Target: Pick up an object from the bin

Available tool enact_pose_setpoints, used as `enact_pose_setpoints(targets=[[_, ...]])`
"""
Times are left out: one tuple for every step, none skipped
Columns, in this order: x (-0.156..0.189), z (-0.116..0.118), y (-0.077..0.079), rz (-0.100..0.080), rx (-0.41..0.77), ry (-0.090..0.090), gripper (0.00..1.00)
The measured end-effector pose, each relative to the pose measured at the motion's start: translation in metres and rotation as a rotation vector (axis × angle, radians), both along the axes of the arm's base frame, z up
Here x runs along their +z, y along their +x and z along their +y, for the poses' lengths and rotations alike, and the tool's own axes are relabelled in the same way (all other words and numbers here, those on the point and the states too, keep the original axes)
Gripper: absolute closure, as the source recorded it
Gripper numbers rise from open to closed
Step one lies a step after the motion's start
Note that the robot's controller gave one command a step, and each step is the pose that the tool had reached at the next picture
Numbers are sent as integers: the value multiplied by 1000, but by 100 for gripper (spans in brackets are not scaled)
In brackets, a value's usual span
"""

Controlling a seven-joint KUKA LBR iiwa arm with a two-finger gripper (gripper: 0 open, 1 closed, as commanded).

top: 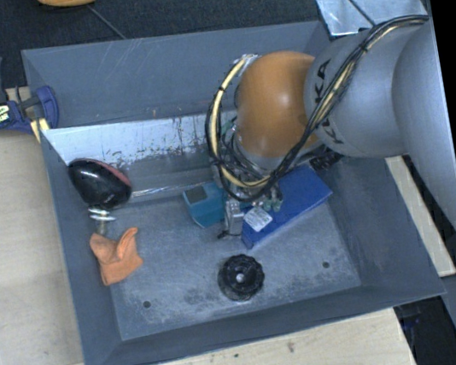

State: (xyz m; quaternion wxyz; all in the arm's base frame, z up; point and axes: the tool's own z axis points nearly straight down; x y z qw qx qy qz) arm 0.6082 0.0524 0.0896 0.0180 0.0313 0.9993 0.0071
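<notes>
The arm (386, 90) extended across the right rim of the bin (190, 58), its orange-covered wrist (276, 108) above bin centre, gripper (235, 212) pointing downward.

A black round knob (241, 276) lies near the gripper (236, 217), toward the view's lower edge. Well off to the gripper's view-left lies a crumpled orange cloth (117, 255), with a glossy black scoop-like thing (98, 182) just above it.

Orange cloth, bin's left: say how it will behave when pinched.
The orange cloth lies crumpled in folds, so it is probably floppy and would droop. It looks thin, likely light. Its bunched shape seems unlikely to roll.
</notes>
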Motion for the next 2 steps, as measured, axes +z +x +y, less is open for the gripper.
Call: enact_pose_setpoints(targets=[[-13, -8, -19, 35, -8, -12, 100], [-13, -8, -19, 35, -8, -12, 100]])
